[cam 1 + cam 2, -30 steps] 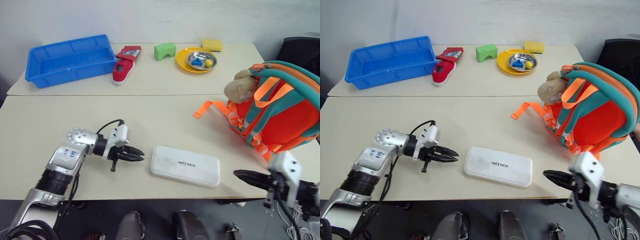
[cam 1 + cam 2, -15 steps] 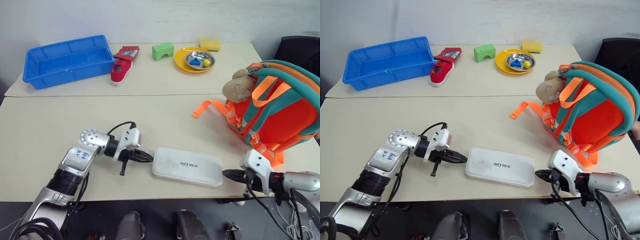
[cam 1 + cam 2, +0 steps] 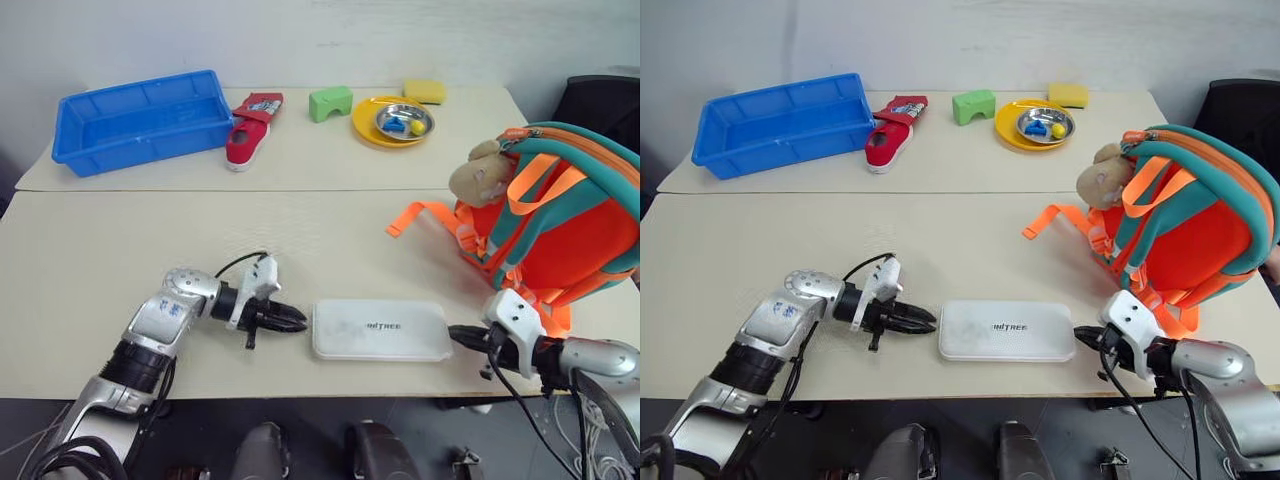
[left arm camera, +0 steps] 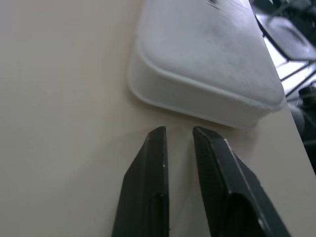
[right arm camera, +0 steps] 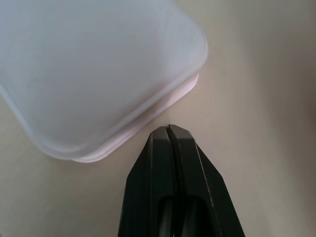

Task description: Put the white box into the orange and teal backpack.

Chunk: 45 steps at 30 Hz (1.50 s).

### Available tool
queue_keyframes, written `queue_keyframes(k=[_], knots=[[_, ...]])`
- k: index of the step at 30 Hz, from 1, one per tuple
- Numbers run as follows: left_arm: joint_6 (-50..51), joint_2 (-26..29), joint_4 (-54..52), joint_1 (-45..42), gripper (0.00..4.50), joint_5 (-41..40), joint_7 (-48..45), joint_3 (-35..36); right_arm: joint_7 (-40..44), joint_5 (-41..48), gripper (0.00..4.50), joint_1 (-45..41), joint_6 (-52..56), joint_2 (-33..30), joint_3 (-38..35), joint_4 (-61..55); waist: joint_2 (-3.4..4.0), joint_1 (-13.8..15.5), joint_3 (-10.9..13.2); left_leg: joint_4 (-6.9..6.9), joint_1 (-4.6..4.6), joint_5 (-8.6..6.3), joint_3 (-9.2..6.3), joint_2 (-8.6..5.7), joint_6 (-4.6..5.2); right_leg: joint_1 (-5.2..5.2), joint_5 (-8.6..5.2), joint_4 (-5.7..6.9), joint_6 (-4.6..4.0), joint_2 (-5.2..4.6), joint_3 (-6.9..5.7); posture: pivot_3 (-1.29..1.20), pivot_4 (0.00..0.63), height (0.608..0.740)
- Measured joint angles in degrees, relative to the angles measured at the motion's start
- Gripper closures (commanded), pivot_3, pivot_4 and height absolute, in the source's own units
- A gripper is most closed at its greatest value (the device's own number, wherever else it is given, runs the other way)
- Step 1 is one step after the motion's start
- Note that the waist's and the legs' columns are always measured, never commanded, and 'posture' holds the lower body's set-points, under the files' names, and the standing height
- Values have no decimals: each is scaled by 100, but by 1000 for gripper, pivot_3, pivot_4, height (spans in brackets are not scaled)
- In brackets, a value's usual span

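White box flat, long axis left-right; left tool slightly parted, right tool clenched, seemingly empty.

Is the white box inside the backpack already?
No, the white box lies flat on the table between the two grippers, while the orange and teal backpack stands apart from it.

White box flat on table, orange and teal backpack upright

head stereo pair overlooking table; close wrist views flanking white box
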Motion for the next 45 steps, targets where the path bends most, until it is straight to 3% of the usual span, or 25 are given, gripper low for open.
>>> queue_keyframes(k=[4, 9, 15, 25, 31, 34, 39, 42, 45], knots=[[1773, 726, -99, -113, 1466, -694, -345, 138, -2, -51, 4500, 168, -110, -5, -24, -133, 0, -65, 0, -16, 2, -1, -10, 2, -14, -3, -2, -2, -2, 6, -5, 0, 150, 740], [3128, 861, -407, -143, 13, -1232, -316, 133, -58, -118, 4500, 173, -188, 4, 8, -139, 0, -12, 0, -8, -1, -1, -23, 0, -17, 3, -2, -7, -3, 1, -13, 0, 150, 740], [4182, 294, -352, -406, 13, -1448, 435, 342, -193, -231, 4500, 45, -181, 169, 254, -271, -2, 16, -3, 8, 0, -1, -44, -5, -15, 19, -2, -6, -3, -3, -29, 0, 150, 740], [4209, -321, 0, -661, 13, -1550, 938, 431, -580, -243, 4500, -575, 280, 679, 764, -499, 12, 102, -12, 28, -1, -1, -64, -12, -15, 33, -2, 2, -3, -11, -49, 0, 150, 740], [4201, -1006, 359, -844, 13, -1577, 1379, 689, -802, -214, 4500, -848, 612, 837, 845, -505, 12, 196, -12, 46, -18, -5, -89, -19, -7, 38, -2, -1, -3, -22, -75, 0, 150, 740], [4201, -1174, 525, -940, 586, -1578, 1590, 810, -825, -296, 4500, -825, 660, 800, 841, -498, 12, 178, -12, 46, -20, -5, -91, -19, -7, 38, -2, -2, -3, -21, -77, 0, 150, 740], [4280, -1036, 697, -1032, 2252, -1668, 1663, 937, -778, -275, 4500, -606, 617, 794, 822, -587, 12, 118, -11, 41, -37, -6, -91, -10, -16, 15, -2, -1, -3, -8, -76, 0, 150, 740], [4395, -895, 694, -1152, 3029, -1918, 1529, 1072, -777, -276, 4500, -521, 568, 794, 764, -605, 12, 105, -11, 41, -38, -6, -91, -5, -21, 15, -2, -3, -3, -4, -78, 0, 150, 740], [4544, -750, 693, -1242, 3265, -2010, 1571, 1272, -789, -278, 4500, -462, 561, 794, 672, -605, 12, 91, -11, 41, -36, -6, -91, -6, -22, 15, -2, -3, -3, -4, -77, 0, 150, 740]])
